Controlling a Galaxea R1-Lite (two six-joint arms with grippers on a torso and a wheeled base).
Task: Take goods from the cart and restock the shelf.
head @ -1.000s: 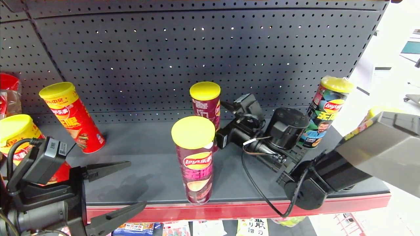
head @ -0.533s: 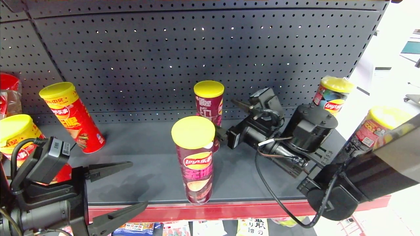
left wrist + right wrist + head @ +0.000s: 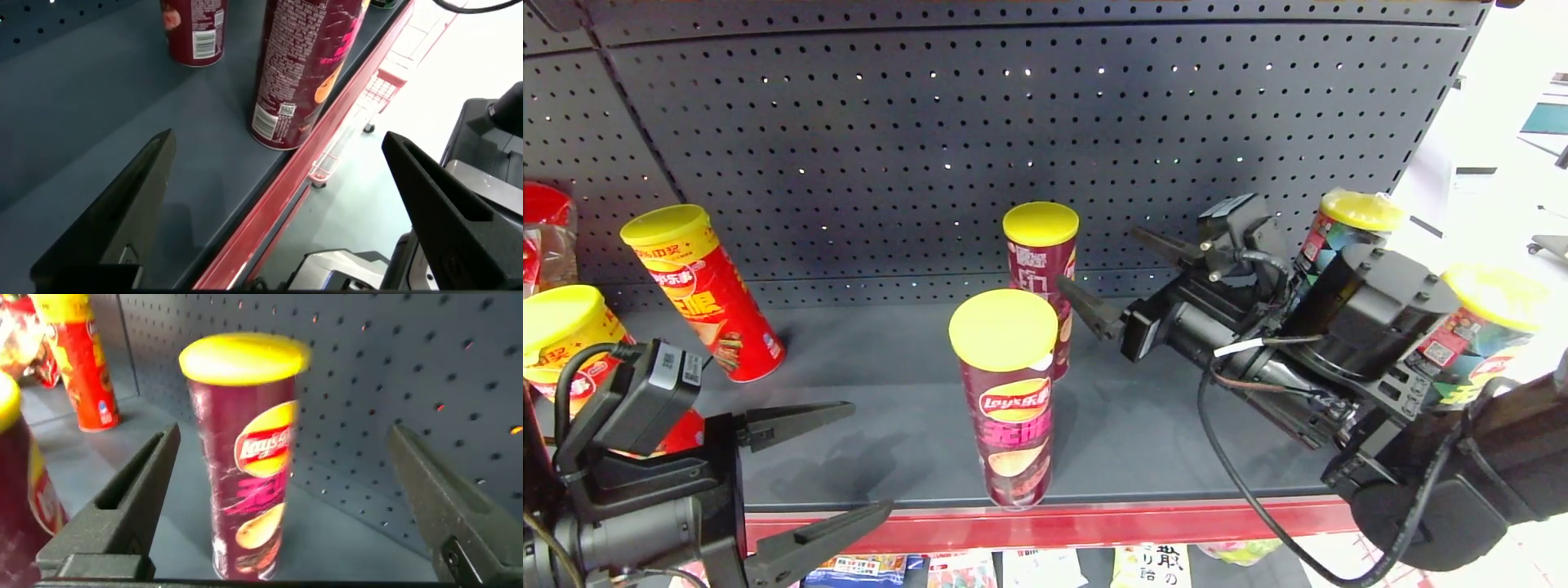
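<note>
Head view: my right gripper [image 3: 1099, 257] sits right of centre, jaws wide apart, nothing in them, tips aimed left at the back can [image 3: 1039, 273]. That can stands upright on the shelf [image 3: 890, 384] near the rear wall, long axis vertical. My lower tip is just beside its side; can't tell if they touch. The front can [image 3: 1010, 392], also upright, stands nearer the red shelf edge. My left gripper [image 3: 867, 457] is at lower left, jaws apart and empty, well apart from both cans, so the right arm is the nearer one. Left wrist view: the front can [image 3: 298, 73] is beyond my open left tips, at the top of frame. Right wrist view: the back can [image 3: 245, 457] is centre frame, framed by both fingers but ahead of the tips, not btwn them.
</note>
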